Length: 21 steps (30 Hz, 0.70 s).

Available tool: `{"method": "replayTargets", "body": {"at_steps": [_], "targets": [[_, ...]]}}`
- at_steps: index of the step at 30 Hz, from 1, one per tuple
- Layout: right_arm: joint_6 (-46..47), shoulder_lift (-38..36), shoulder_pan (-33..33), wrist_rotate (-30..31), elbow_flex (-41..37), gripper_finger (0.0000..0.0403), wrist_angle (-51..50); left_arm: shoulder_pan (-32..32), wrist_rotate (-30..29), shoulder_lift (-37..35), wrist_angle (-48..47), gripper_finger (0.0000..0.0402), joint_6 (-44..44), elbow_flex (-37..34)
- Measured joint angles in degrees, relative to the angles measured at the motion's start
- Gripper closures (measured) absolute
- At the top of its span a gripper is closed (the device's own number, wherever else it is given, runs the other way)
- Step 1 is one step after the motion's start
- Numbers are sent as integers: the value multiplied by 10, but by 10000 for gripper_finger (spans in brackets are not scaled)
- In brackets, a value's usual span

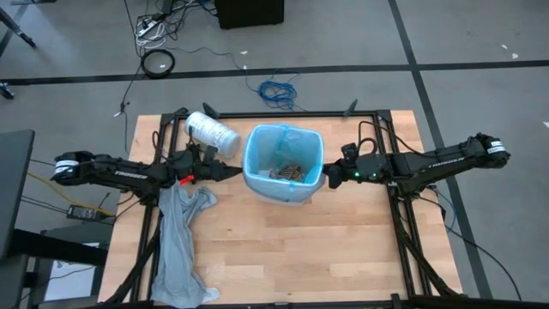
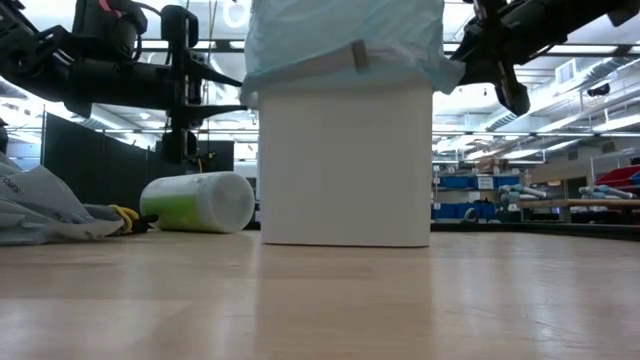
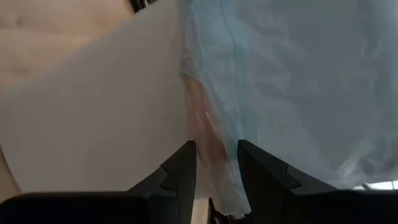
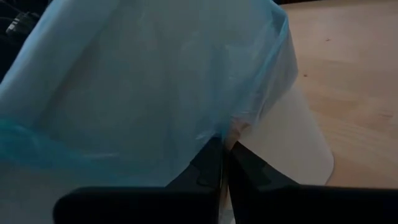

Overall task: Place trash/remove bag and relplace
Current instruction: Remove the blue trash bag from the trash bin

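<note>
No legible text on anything.

I see the light-blue bag (image 1: 283, 137) lining the white bin (image 2: 345, 165), its crinkly rim folded over, with brown trash (image 1: 287, 172) lying inside.

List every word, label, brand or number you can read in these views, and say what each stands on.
White lettering on both dark arms: too small to read.
Print on the white cylindrical roll: blurred, unreadable.
Marks on the limp grey plastic sheet: unreadable.
White bin and its light-blue liner: no text.
</note>
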Motion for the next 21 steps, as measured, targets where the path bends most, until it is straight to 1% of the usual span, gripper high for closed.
{"method": "replayTargets", "body": {"at_steps": [4, 14, 21], "targets": [[0, 0, 0, -6, 0, 387, 1, 0, -19, 0, 10, 274, 11, 0], [0, 0, 0, -6, 0, 389, 1, 0, -43, 0, 15, 274, 12, 0], [-7, 0, 0, -21, 0, 389, -1, 0, -79, 0, 21, 274, 16, 0]]}}
